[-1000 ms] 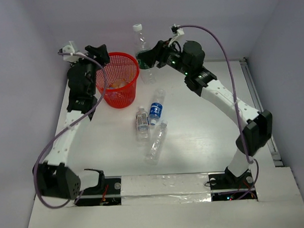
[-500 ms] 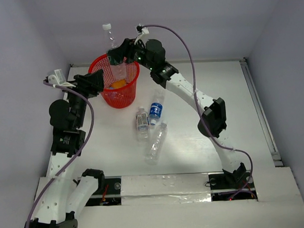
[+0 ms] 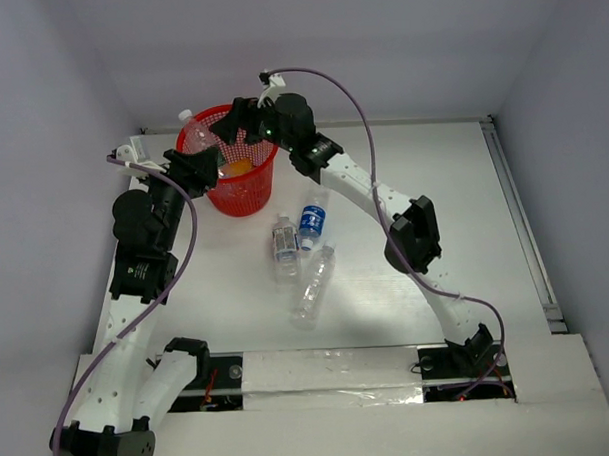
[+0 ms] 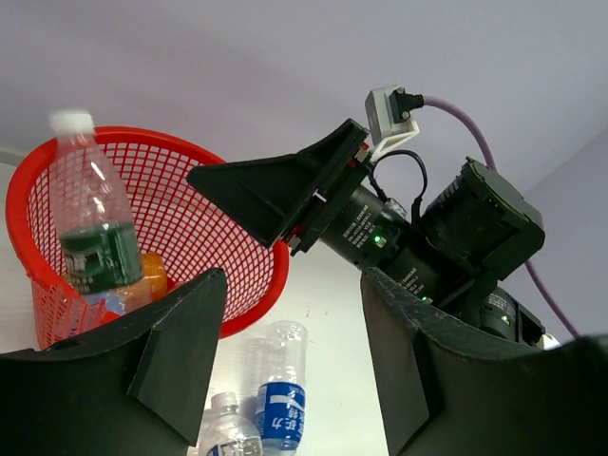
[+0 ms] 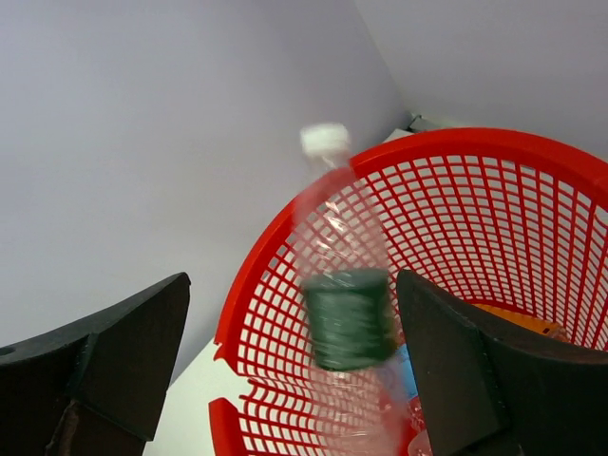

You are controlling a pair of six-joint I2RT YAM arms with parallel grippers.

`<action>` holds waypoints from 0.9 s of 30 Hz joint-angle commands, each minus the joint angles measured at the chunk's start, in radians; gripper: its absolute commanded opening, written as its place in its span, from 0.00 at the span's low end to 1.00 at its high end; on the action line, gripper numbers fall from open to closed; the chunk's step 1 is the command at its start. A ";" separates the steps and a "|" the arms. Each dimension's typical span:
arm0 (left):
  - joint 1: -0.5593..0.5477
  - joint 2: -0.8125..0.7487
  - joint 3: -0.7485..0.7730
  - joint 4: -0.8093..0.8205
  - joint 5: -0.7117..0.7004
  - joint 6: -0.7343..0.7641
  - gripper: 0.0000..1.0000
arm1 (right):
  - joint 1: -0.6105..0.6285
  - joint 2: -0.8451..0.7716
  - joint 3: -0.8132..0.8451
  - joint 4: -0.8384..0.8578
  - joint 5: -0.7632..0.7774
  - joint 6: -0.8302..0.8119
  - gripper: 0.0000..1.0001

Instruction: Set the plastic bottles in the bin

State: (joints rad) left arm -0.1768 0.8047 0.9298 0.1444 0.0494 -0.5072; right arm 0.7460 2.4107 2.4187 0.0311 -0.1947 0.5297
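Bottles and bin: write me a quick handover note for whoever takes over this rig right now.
Left gripper: open, empty, beside the bin.
Right gripper: open, empty, over the bin.
Done: green-label bottle is in the bin, cap above the rim; something orange lies at the bottom.
Left to do: three lie on the table near the bin: blue-label bottle, short bottle, clear bottle.

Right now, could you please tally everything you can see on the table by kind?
Loose plastic bottles lying on the table: 3
Bottles in the bin: 2 visible, the green-label bottle and an orange-label bottle; others may be hidden
Red mesh bin: 1
Total: 6 things
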 commanded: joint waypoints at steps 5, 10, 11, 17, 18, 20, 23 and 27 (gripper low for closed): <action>-0.001 -0.009 0.006 0.034 0.003 0.024 0.54 | 0.009 -0.171 -0.171 0.138 0.020 -0.011 0.91; -0.010 0.036 0.021 0.024 0.058 0.038 0.49 | 0.009 -0.324 -0.298 0.159 0.050 -0.054 0.86; -0.022 0.047 0.026 0.014 0.066 0.039 0.48 | 0.009 -0.361 -0.337 0.189 0.058 -0.065 0.82; -0.254 0.142 0.099 -0.074 -0.038 0.128 0.40 | -0.019 -0.737 -0.757 0.275 0.276 -0.158 0.33; -0.335 0.180 0.109 -0.112 -0.105 0.145 0.39 | -0.033 -0.784 -0.817 0.283 0.302 -0.152 0.27; -0.397 0.218 0.126 -0.155 -0.149 0.150 0.35 | -0.065 -0.922 -0.982 0.285 0.308 -0.116 0.15; -0.486 0.304 0.142 -0.225 -0.233 0.150 0.28 | -0.115 -1.095 -1.177 0.257 0.317 -0.082 0.13; -0.564 0.412 0.167 -0.253 -0.308 0.134 0.31 | -0.116 -1.292 -1.384 0.217 0.316 -0.044 0.15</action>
State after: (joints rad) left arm -0.7017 1.1816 1.0481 -0.0616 -0.1543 -0.3820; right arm 0.6167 1.2026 1.1679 0.2691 0.1024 0.4492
